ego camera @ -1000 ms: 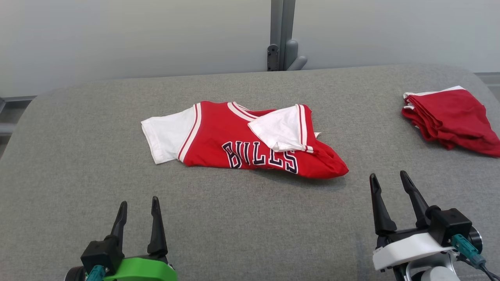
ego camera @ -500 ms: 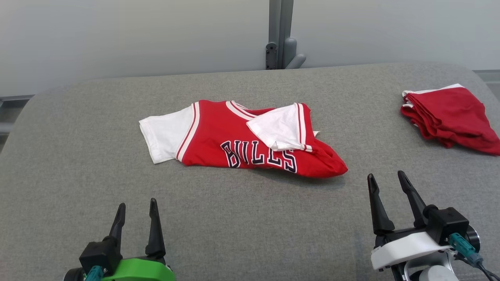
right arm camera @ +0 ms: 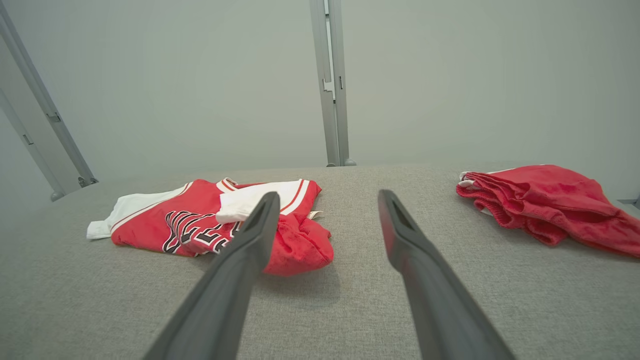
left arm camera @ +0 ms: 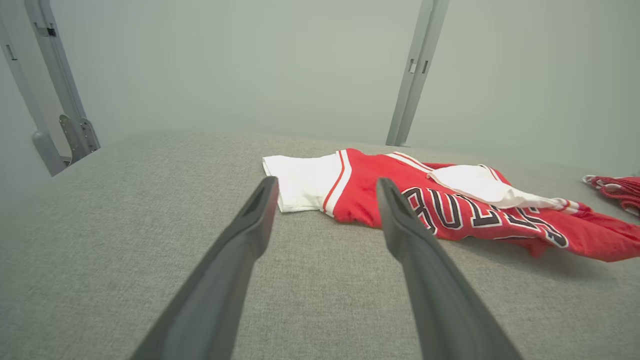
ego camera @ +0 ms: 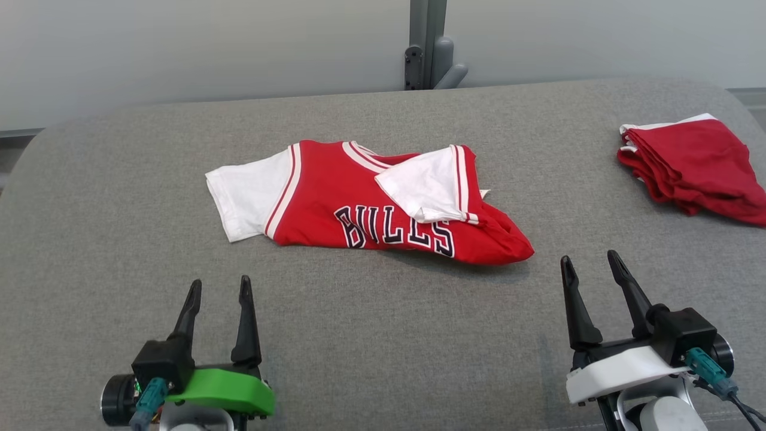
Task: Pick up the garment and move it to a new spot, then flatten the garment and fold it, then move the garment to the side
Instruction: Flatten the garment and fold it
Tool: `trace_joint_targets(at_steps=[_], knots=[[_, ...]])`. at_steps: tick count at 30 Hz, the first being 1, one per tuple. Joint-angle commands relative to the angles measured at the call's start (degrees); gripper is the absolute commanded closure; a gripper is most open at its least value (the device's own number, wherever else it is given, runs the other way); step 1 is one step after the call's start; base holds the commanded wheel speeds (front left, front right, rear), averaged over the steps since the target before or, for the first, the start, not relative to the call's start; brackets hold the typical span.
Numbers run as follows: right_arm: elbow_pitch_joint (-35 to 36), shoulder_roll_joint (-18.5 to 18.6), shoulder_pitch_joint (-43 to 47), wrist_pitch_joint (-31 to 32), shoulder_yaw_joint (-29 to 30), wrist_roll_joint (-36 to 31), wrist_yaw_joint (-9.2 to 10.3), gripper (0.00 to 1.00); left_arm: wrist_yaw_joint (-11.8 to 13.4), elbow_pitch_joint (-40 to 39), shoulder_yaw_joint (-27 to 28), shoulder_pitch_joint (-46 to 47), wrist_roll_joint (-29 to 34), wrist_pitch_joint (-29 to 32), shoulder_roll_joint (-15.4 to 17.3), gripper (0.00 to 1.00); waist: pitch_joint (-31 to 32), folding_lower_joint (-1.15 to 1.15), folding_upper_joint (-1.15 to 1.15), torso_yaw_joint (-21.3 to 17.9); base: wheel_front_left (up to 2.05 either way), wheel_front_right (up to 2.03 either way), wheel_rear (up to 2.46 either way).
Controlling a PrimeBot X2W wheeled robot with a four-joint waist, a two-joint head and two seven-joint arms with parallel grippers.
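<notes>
- You have a broad grey fabric-covered counter (ego camera: 383, 359) with rounded far corners stretching under and ahead of both tools. A pale wall and an upright grey metal post (ego camera: 422, 45) stand behind its far edge.
- The red short-sleeved jersey (ego camera: 335, 191), with white sleeves and dark "BULLS" lettering, lies rumpled on the counter. It is forward and to the right of your left tool, and forward and to the left of your right tool, clear of both.
- One white sleeve lies spread flat at the end nearer the left tool's side. The other is folded over the chest and covers the top of the last letters. The end nearer the right tool is bunched into a red lump.
- A folded pile of red cloth with white trim (ego camera: 694, 167) sits forward and to the right of your right tool, well apart from the jersey and near the counter's far right edge.
- Your right tool (ego camera: 589, 256), on a white shell, has its two long dark fingers spread wide with nothing between them. They point up the counter over bare fabric. In its wrist view one finger overlaps the jersey's bunched end, but the head view shows a gap there.
- Your left tool (ego camera: 219, 281), on a green shell, is also spread wide and empty. Bare counter lies between its fingertips and the white sleeve.
</notes>
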State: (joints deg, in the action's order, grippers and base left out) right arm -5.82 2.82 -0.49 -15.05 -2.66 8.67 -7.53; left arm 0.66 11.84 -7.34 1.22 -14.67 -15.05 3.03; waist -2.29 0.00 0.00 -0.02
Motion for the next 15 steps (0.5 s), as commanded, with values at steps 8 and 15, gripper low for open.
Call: trace_joint_targets(at_steps=[8,15], knots=[[-2.92,0.15,-3.65,-0.23,-2.35,-3.0,0.09,0.0,-0.81,1.43,-1.0,6.6,1.7,-0.12,-0.03,0.0,-4.15,0.0,0.0,-1.23,0.0,0.0,0.0],[-14.98,0.13,-11.9,-0.22,-2.68,-5.79,0.09,0.0,0.02,0.88,-2.63,7.92,-0.74,-0.12,-0.06,0.0,-7.62,0.0,0.0,2.33,0.0,0.0,0.0]])
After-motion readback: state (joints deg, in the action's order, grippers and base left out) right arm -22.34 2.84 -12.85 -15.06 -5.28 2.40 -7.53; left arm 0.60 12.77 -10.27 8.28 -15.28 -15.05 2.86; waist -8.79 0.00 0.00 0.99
